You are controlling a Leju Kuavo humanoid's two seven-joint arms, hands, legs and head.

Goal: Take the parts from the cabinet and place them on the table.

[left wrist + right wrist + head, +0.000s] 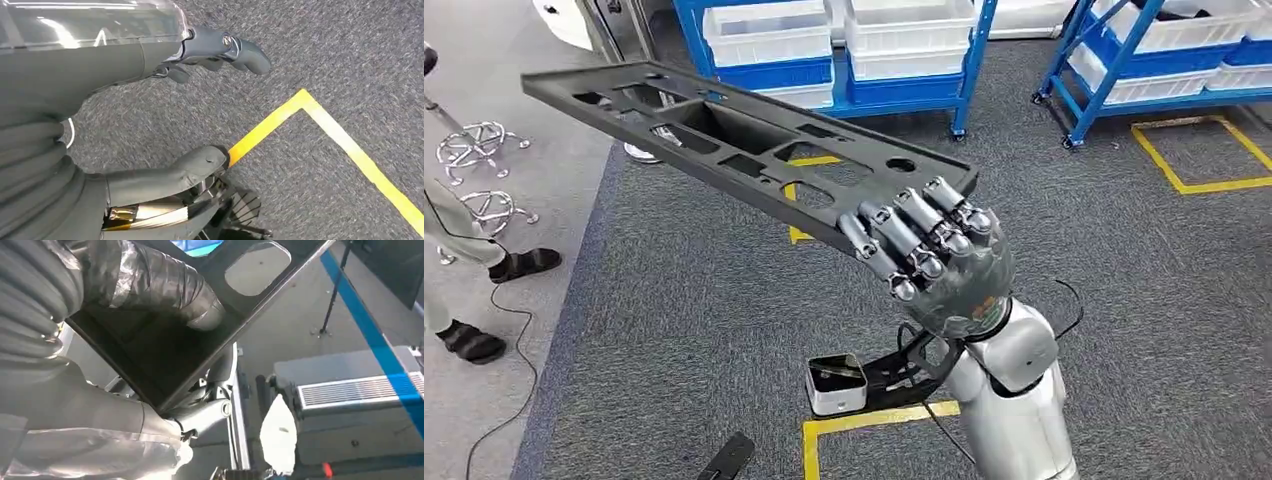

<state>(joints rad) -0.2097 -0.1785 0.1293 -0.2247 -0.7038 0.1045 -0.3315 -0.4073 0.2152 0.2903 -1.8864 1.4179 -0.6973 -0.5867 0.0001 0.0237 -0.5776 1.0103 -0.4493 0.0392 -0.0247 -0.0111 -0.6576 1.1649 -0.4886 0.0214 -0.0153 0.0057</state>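
Note:
A long black plastic panel [724, 140] with several cut-out openings hangs in the air over the grey carpet, reaching from my right hand toward the far left. My right hand [934, 250] grips its near end, fingers curled over the top edge. In the right wrist view the thumb [165, 285] presses on the panel's underside [165, 355]. My left hand [165, 55] hangs low over the carpet, thumb and fingers apart, holding nothing.
Blue racks [969, 60] with white bins [909, 35] stand at the back. Yellow tape marks [1194, 185] cross the carpet. A small metal box [834, 385] is mounted on a black bracket below my arm, and cables lie on the floor. A person's feet [519, 265] and chrome stool bases [474, 145] are at the left.

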